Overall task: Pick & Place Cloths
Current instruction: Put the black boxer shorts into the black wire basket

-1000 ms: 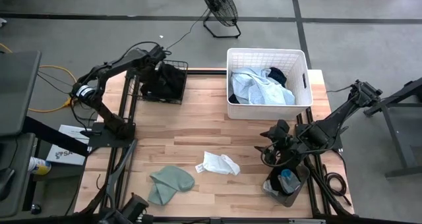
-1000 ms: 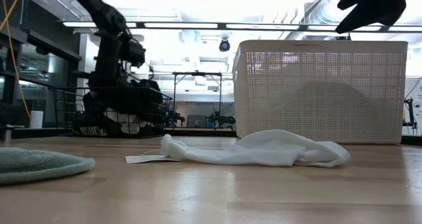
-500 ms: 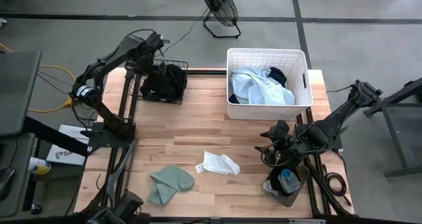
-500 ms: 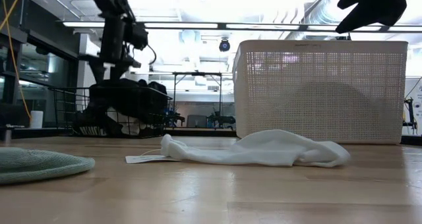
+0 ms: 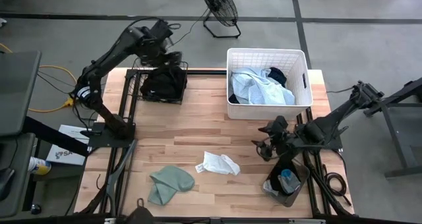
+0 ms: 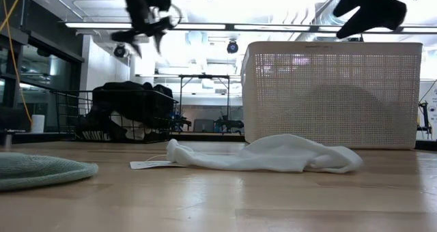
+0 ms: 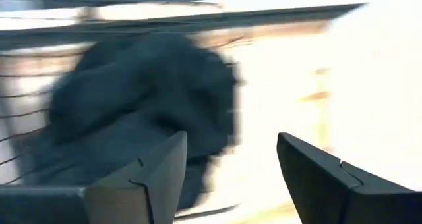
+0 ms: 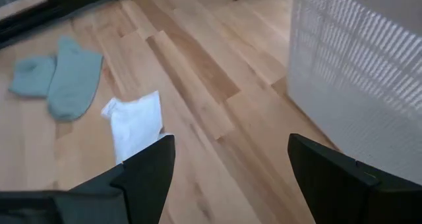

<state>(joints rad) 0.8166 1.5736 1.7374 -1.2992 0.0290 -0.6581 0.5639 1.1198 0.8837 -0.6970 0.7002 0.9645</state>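
Observation:
A black cloth (image 5: 163,83) lies heaped in the black wire basket (image 5: 134,85) at the table's far left. My left gripper (image 5: 169,50) hangs open above it, holding nothing (image 7: 231,171). Pale blue and black cloths (image 5: 260,85) lie in the white laundry basket (image 5: 302,85) at the far right. A white cloth (image 5: 221,163) and a sage green cloth (image 5: 170,183) lie flat on the wood near the front. My right gripper (image 5: 262,145) hovers open to the right of the white cloth (image 8: 135,122), with nothing between its fingers.
A floor fan (image 5: 221,10) stands beyond the table's far edge. A dark bin holding a bottle (image 5: 283,183) sits at the near right, under my right arm. Bare wood (image 5: 204,128) stretches between the two baskets and the loose cloths.
My left gripper has risen out of the wire basket and gone toward the table's far edge, leaving the black cloth heaped in the basket. My right gripper has shifted a little toward the table's left.

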